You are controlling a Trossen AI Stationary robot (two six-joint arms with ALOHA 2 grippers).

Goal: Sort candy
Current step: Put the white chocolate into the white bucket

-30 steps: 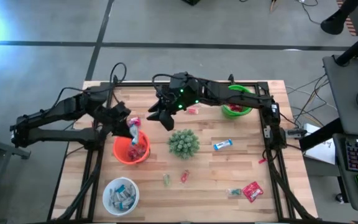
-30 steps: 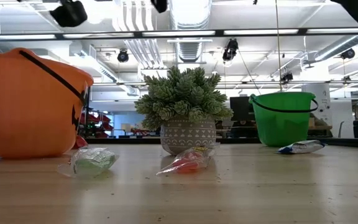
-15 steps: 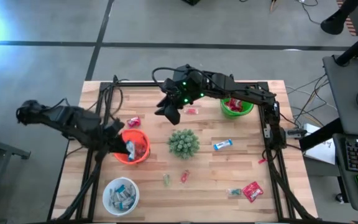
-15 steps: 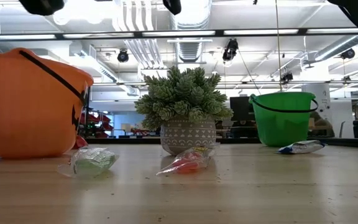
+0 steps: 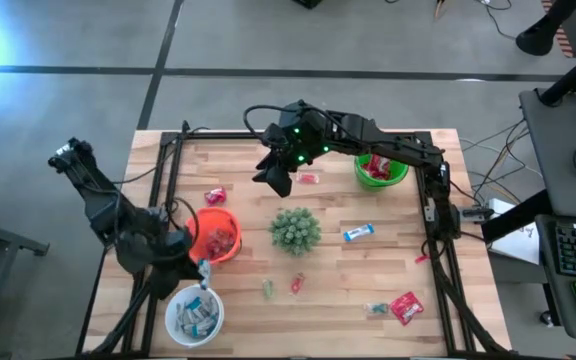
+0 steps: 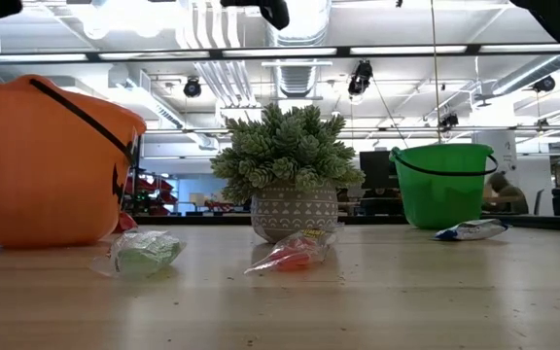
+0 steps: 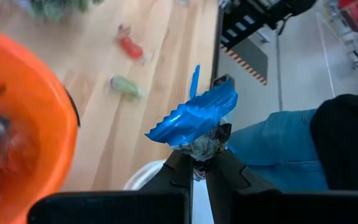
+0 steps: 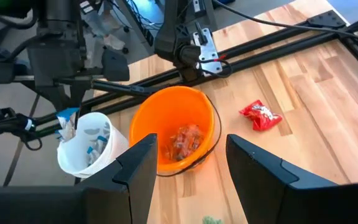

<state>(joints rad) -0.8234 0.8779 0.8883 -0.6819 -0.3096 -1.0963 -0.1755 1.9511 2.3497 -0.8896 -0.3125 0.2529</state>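
My left gripper (image 5: pixel 201 266) is shut on a blue-and-white candy (image 7: pixel 194 118) and hovers between the orange bowl (image 5: pixel 230 222) and the white bowl (image 5: pixel 180 322). The white bowl holds several blue-and-white bars, the orange bowl red sweets. My right gripper (image 5: pixel 273 178) hangs open and empty over the table's far middle, by a small red candy (image 5: pixel 309 179). Loose candy lies flat on the wood: a red packet (image 5: pixel 214 196), a blue-and-white bar (image 5: pixel 358 233), a green piece (image 5: pixel 267 289), a red piece (image 5: pixel 297 283) and a red packet (image 5: pixel 406 307). My left gripper pinches one end of the candy's wrapper (image 7: pixel 199 148) between its two fingertips (image 7: pixel 174 169). The blue wrapper fans out past the fingertips. The gripper slants downward, and the candy is lifted clear of the table and of both bowls.
A spiky green potted plant (image 5: pixel 295 229) stands mid-table. A green bowl (image 5: pixel 392 180) holding red pieces sits at the far right. Black frame rails (image 5: pixel 163 180) run along the table's left and right sides. A person's blue trouser leg (image 7: pixel 272 149) shows beyond the table's edge.
My left arm has swung round and carried the blue-and-white candy from above the orange bowl toward the table's near edge. It is now between the orange and white bowls, still shut on the candy.
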